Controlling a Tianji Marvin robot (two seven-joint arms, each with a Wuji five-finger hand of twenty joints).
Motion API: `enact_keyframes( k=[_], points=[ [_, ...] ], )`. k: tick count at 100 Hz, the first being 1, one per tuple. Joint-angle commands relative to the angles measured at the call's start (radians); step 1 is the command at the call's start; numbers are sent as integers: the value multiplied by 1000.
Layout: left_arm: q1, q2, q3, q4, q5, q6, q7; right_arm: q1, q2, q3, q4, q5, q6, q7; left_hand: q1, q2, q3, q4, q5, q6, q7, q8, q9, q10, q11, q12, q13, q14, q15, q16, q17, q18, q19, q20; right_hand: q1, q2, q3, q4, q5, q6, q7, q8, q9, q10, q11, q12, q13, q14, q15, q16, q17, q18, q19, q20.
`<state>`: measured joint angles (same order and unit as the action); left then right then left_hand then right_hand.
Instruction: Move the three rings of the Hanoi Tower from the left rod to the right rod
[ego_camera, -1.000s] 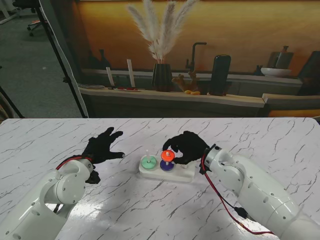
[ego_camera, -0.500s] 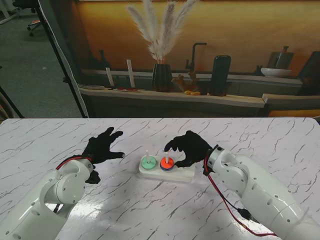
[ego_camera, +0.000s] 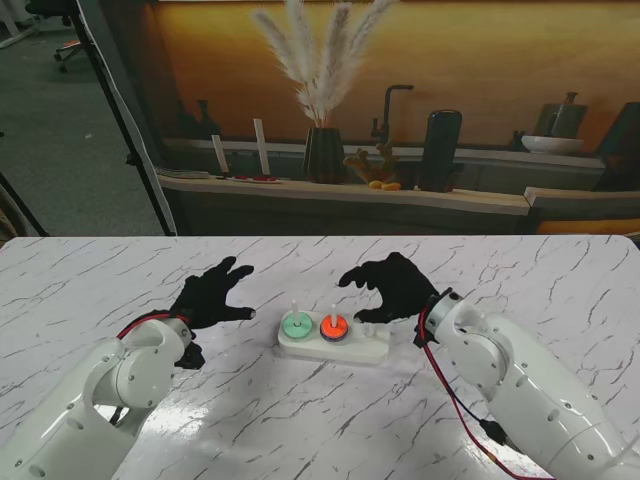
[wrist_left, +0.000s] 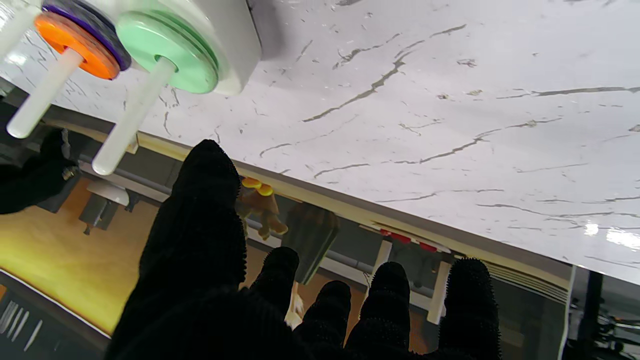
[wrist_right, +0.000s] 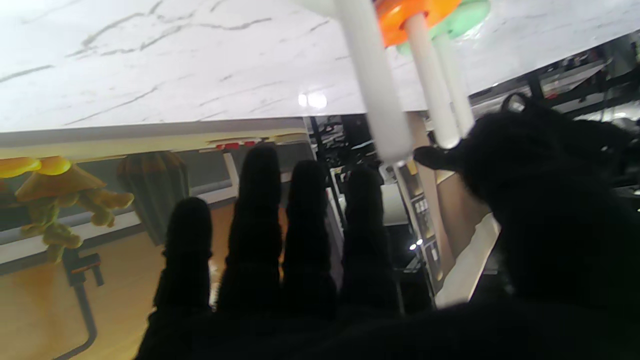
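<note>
A white Hanoi base (ego_camera: 362, 347) with three rods lies mid-table. The green ring (ego_camera: 294, 324) (wrist_left: 167, 59) sits on the left rod. An orange ring (ego_camera: 333, 325) (wrist_left: 75, 45) rests on top of a purple ring (wrist_left: 87, 20) on the middle rod. The right rod (wrist_right: 372, 80) carries nothing. My right hand (ego_camera: 392, 286) hovers open above the base's right end, fingers spread, holding nothing. Left of the base, my left hand (ego_camera: 212, 294) is open too and touches no ring.
A low shelf beyond the table's far edge holds a dark vase with pampas grass (ego_camera: 323, 150), a mushroom figure (ego_camera: 372, 168) and a black cylinder (ego_camera: 440, 150). A black stand pole (ego_camera: 120, 120) rises at the far left.
My right hand let go of the orange ring, which dropped down the middle rod onto the purple ring. The hand then rose and drew back to the right. The left hand edged slightly to the right.
</note>
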<state>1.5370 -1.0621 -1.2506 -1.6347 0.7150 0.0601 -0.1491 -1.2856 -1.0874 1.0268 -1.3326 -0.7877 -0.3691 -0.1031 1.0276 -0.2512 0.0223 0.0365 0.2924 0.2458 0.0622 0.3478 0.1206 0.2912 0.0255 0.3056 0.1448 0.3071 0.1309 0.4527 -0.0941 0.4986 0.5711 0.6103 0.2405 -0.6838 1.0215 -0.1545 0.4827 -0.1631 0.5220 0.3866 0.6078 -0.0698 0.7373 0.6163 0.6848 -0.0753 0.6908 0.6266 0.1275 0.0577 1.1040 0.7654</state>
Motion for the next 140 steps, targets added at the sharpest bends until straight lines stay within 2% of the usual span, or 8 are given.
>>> enact_keyframes(
  k=[1, 9, 26, 39, 80, 126, 140],
  points=[
    [-6, -3, 17, 3, 1, -37, -21, -17, -5, 15, -6, 0, 9, -15, 12, -6, -26, -11, 19, 11, 5, 12, 5, 7, -1, 13, 5, 3, -10, -2, -12, 21, -40, -11, -12, 27, -8, 70, -19, -16, -14, 20, -33, 14, -36, -40, -24, 14, -56, -39, -26, 295, -18, -24],
    [-14, -1, 34, 7, -2, -42, -32, -37, -7, 47, -22, 4, 25, -20, 15, -12, -24, -10, 19, 11, 6, 13, 4, 8, -2, 13, 4, 2, -10, -3, -13, 22, -41, -11, -6, 23, -3, 71, -11, -17, -8, 23, -29, 17, -54, -62, -24, 18, -79, -55, -27, 299, -22, -36],
    [-28, 2, 66, 15, -10, -50, -47, -81, -9, 116, -62, 15, 54, -23, 15, -21, -23, -7, 21, 10, 9, 17, 4, 6, -2, 13, 3, 2, -10, -3, -13, 21, -42, -11, -11, 23, -9, 68, -10, -27, -10, 20, -17, 25, -156, -148, -26, 46, -224, -133, -40, 311, -57, -82],
    [-36, 5, 89, 20, -15, -63, -62, -105, -11, 157, -84, 19, 77, -34, 14, -31, -23, -6, 20, 11, 10, 18, 3, 6, -2, 13, 1, 4, -11, -4, -15, 23, -45, -12, -13, 25, -17, 69, -10, -26, -13, 19, -14, 27, -195, -177, -30, 61, -296, -164, -47, 316, -74, -110],
    [-89, 10, 167, 61, -56, -91, -101, -151, -16, 224, -106, 18, 129, -59, 1, -61, -15, 0, 26, 9, 16, 27, 4, 0, -2, 13, 1, 2, -14, -8, -15, 25, -53, -12, -12, 29, -21, 72, -4, -22, -12, 20, -5, 31, -196, -179, -29, 63, -301, -158, -62, 321, -75, -122],
    [-139, -6, 233, 154, -60, -123, -14, -191, -18, 282, -121, 7, 156, -84, -13, -90, 4, 3, 35, -5, 29, 47, 38, -13, 7, 21, 28, -6, 0, -1, 2, 34, -33, 5, -17, 25, -30, 69, -8, -21, -13, 20, -9, 30, -196, -180, -41, 66, -313, -163, -69, 322, -77, -130],
    [-157, -7, 249, 173, -66, -124, -14, -199, -19, 292, -123, 10, 161, -86, -16, -102, 20, 4, 34, -5, 28, 50, 38, -12, 5, 23, 38, -2, 6, 6, 7, 36, 6, 26, -15, 25, -31, 70, -7, -21, -13, 20, -7, 31, -194, -180, -40, 66, -311, -161, -70, 323, -77, -131]
  ],
)
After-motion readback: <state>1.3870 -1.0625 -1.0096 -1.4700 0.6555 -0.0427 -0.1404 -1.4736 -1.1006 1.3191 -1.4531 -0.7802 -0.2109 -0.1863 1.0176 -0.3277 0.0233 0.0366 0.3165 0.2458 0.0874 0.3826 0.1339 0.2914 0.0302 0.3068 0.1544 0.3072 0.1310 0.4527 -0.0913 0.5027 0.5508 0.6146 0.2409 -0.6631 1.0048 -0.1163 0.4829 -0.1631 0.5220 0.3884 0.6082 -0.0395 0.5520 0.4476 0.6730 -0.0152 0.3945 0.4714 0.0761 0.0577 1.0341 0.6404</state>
